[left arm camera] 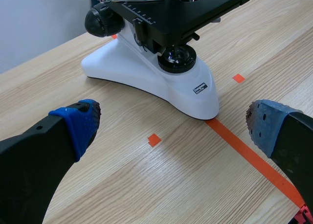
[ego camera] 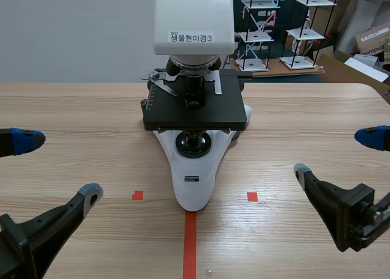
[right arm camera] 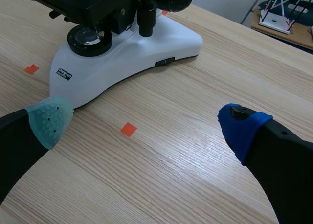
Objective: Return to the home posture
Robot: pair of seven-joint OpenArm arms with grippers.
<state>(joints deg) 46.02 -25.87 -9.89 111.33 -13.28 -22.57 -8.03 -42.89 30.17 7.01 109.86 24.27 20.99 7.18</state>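
Left tool [ego camera: 60,167] wide open; right tool [ego camera: 333,154] wide open; microscope [ego camera: 194,169] between them.

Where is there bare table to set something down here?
Bare wood flanks the microscope: left, between its base and the left jaws around a tape square; right, likewise by the right jaws. Crowded middle: base meets the tape line.

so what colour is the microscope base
White microscope base, under a black stage; clearest in the left wrist view.

Ahead of the left gripper [left arm camera: 173,121], the microscope base [left arm camera: 146,82] looks glossy white plastic, its stage [left arm camera: 195,9] matt black, perhaps metal. Under the gripper the table [left arm camera: 146,185] is smooth wood; the gripper's pads [left arm camera: 80,122] look dotted rubber.
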